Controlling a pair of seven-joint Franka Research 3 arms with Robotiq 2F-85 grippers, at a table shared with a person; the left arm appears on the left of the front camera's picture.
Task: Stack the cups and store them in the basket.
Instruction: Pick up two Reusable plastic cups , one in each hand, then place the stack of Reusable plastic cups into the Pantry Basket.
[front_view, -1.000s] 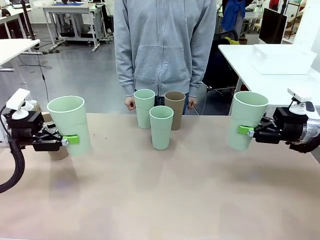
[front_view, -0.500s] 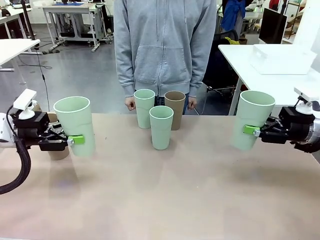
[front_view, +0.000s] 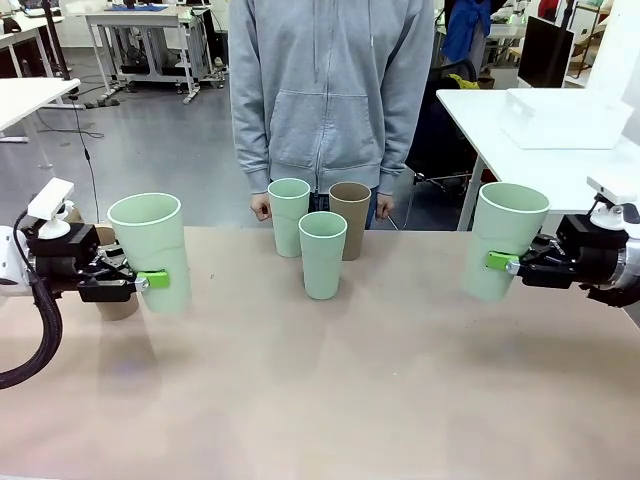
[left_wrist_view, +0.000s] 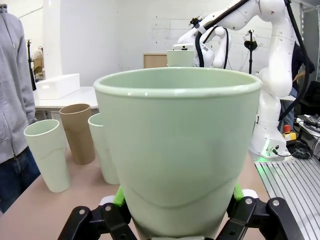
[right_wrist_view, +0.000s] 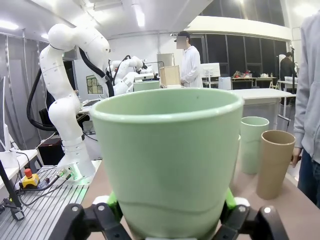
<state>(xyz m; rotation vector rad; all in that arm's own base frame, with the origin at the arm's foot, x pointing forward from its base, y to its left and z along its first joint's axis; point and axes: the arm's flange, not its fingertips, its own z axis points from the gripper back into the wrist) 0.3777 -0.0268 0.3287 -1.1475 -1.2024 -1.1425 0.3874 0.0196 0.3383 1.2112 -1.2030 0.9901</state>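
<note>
In the front view the left tool (front_view: 150, 279) is clenched around the lower half of a mint-green tumbler (front_view: 150, 245), held upright near the left edge of the bench (front_view: 320, 400). The right tool (front_view: 497, 262) grasps a second mint-green tumbler (front_view: 505, 235) the same way near the right edge, leaning slightly. Both tumblers seem raised off the bench. Between them, near the far edge in front of the person (front_view: 330, 90), three loose cups stand close together: a rear mint cup (front_view: 288, 215), a tan-brown cup (front_view: 350, 218) beside it, and a front mint cup (front_view: 323, 255). This view alone takes in a tan cup (front_view: 112, 305) partly hidden behind the left tool; it also shows a white box (front_view: 565, 118) on a separate white table (front_view: 490, 150) at the right. The left wrist view adds the grip itself: green pads (left_wrist_view: 118, 197) press on both sides of the held tumbler (left_wrist_view: 177, 150), with the three loose cups standing beyond it. The right wrist view shows its own tumbler (right_wrist_view: 167, 160) pinched likewise, and the tan-brown cup (right_wrist_view: 275, 162) near the person's hand (right_wrist_view: 296, 157).
</note>
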